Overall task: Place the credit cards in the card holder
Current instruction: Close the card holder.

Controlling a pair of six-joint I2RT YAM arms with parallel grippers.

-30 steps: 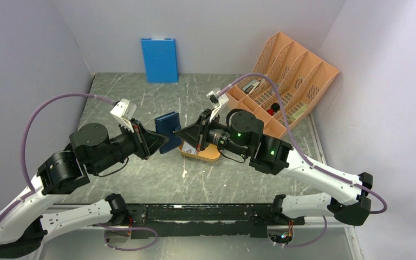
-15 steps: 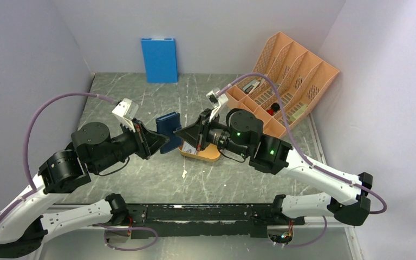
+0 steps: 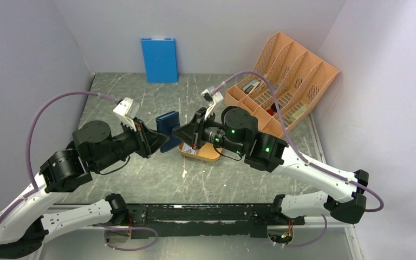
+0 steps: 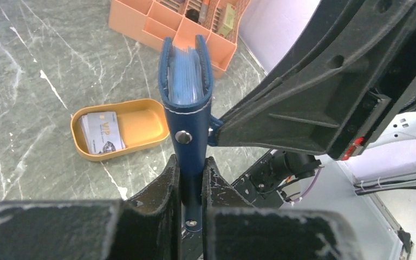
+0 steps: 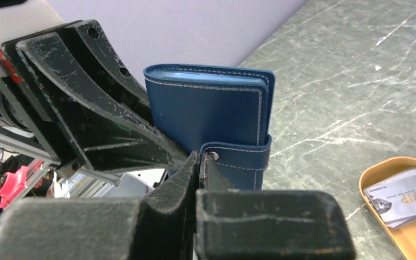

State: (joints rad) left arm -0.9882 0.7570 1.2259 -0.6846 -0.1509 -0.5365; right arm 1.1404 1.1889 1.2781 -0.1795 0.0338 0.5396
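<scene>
**Wallet held aloft between two arms, cards waiting in the tray**

The left end effector (image 4: 191, 168) is clamped on the lower part of the card holder (image 4: 187, 108), carrying it upright above the counter (image 4: 32, 81); from its own camera the holder is seen edge-on, with pale inner pockets showing at the top. That pose turns the holder's flat side toward the other arm. The right end effector (image 5: 200, 162) is fully closed, its tips right at the free end of the snap tab (image 5: 241, 157); whether they pinch the tab or only press against it I cannot tell. The likely reason for meeting in mid-air — one arm steadies the body while the other works the tab loose, so the holder can fold open. The tab looks wrapped round the edge, so I judge the holder not yet opened.

The credit cards (image 4: 103, 132) lie stacked in the orange tray (image 4: 143, 122) on the counter, below and to one side of the holder; neither arm touches them, so the task seems at an early stage. One risk — a pull on the tab could twist the holder in so narrow a grip.
</scene>
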